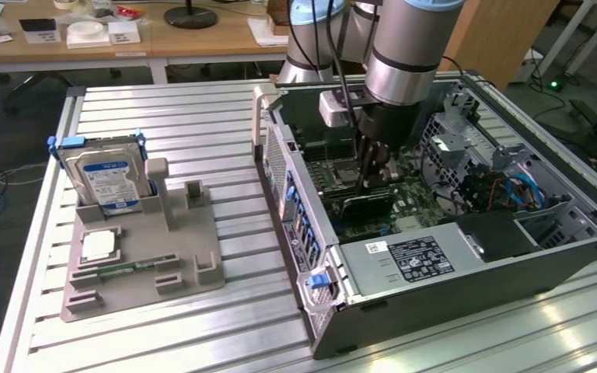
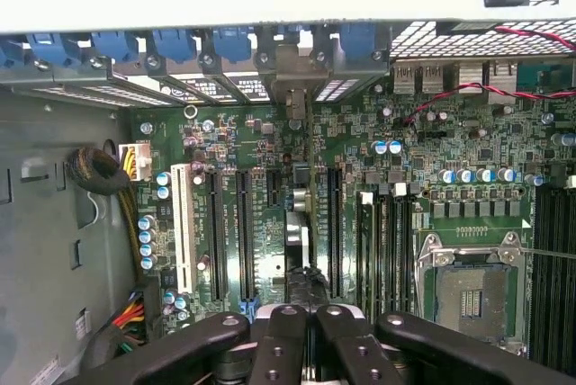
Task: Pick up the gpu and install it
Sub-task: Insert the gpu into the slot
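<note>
Grey steel computer case lies open on its side; inside, the green motherboard, then the black gripper, closed on the thin green gpu, edge-on over a slot. Keeping it upright and aligned should help.

The gpu sat edge-on deep in the computer case, mostly in plain view in front of the pincer. The pincer's fingertips were within the picture in the wrist view. The arm ran out past the exterior view's upper edge.
</note>
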`<control>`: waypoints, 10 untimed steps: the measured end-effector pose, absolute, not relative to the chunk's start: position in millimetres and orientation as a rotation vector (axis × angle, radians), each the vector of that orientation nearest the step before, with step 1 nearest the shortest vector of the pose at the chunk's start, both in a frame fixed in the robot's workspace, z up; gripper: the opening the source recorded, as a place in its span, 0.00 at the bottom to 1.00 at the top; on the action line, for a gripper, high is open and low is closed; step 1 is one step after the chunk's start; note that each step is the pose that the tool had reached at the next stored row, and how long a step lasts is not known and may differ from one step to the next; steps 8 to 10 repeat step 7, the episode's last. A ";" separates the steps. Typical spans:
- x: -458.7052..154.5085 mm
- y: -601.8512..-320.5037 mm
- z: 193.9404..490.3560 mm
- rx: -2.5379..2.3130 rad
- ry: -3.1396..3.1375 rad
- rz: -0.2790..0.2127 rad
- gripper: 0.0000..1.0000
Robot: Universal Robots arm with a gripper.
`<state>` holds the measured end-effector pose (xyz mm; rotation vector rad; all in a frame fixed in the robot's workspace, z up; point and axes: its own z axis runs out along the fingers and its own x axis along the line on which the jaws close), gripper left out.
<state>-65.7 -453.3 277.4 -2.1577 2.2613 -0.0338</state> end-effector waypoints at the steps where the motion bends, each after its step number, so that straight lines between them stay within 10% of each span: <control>1: -65.7 -453.3 277.4 -2.158 2.261 -0.034 0.11; 10: -65.7 -453.3 277.4 -2.158 2.261 -0.034 0.11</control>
